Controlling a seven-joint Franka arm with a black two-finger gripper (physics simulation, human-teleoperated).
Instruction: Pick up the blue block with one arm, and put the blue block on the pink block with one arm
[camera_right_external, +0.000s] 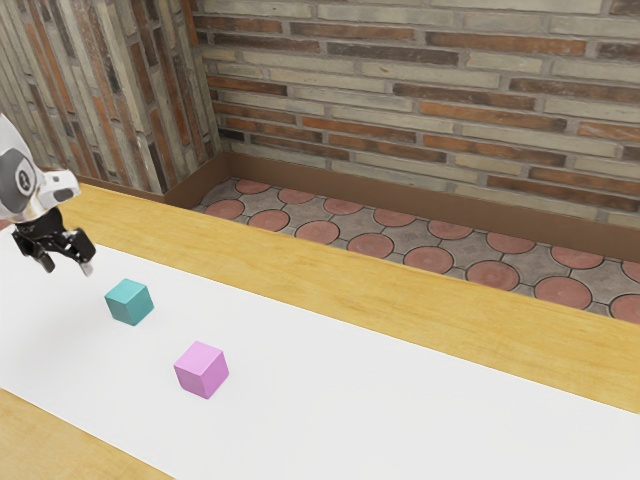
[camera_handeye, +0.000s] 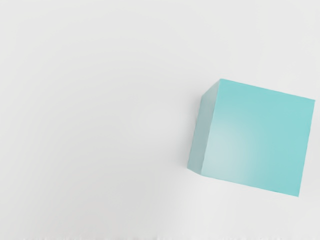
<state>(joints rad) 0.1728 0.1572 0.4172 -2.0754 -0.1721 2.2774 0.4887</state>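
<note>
Brick walls (camera_right_external: 420, 90) close the room on two sides, with a brown skirting (camera_right_external: 400, 190) at their foot and a floor (camera_right_external: 430, 245) of round reddish tiles beyond the far edge of the wooden table (camera_right_external: 450, 310). None of that lies near the work, so I judge the room itself no hazard. Across the table runs a wide white mat (camera_right_external: 350, 420), smooth and plain, and a block nudged sideways on it would probably slide rather than stay put. Two cubes sit on that mat, apart from each other: the pink block (camera_right_external: 201, 369) nearer the camera, and the blue block (camera_right_external: 129, 302), more teal than blue, near it toward the exterior view's upper left, resting flat and untouched. The gripper (camera_right_external: 67, 266) hangs above the mat, up and toward the exterior view's left of the blue block, its fingers spread with nothing between them. In the wrist view the blue block (camera_handeye: 250, 137) lies off to one side of the hand's centre and sits at an angle to it, and that is the main risk. A descent made without centring and matching that angle would likely land a finger on the top face or catch the corners, shoving or twisting the cube. With the pink block so near, a low carry could knock it, and an off-centre release could let the blue block tip off.
</note>
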